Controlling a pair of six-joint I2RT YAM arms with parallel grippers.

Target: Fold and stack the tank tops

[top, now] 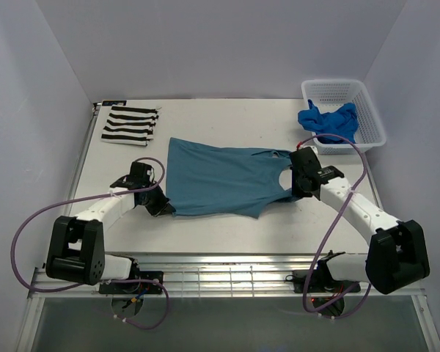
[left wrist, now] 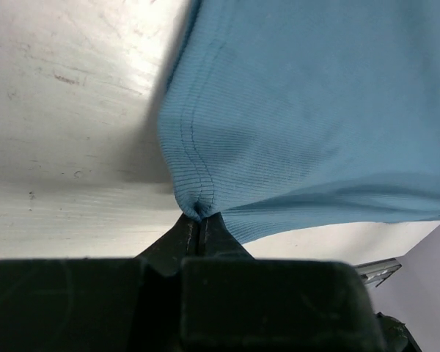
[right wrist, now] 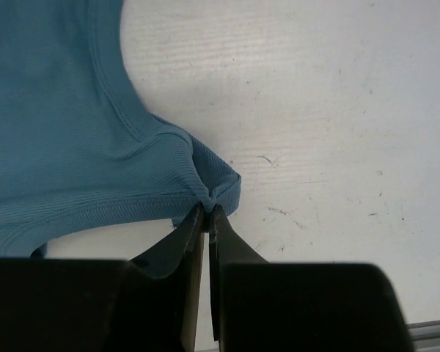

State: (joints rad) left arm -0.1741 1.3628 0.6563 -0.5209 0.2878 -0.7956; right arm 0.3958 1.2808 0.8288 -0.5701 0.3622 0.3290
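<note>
Three tank tops are in the scene, and the teal-blue one [top: 220, 176] is the one you have in hand. It lies spread across the middle of the worktop [top: 227, 125], hem toward your left arm and straps toward your right. Your left pincer [left wrist: 199, 224] is clamped on the near hem corner, with the cloth drawn into a small pucker at its tips. Your right pincer [right wrist: 207, 213] is clamped on the end of a shoulder strap, between two curved openings; which strap it is cannot be told from above.

Gripping opposite ends probably serves to pull the cloth taut and lift one long edge evenly, so a lengthwise fold lands square rather than skewed.

The striped top [top: 130, 123] lies folded at the far-left corner, likely the base of the stack. The royal blue top [top: 326, 121] sits crumpled in the white basket [top: 372, 110] at the far right, out of the way until its turn.
</note>
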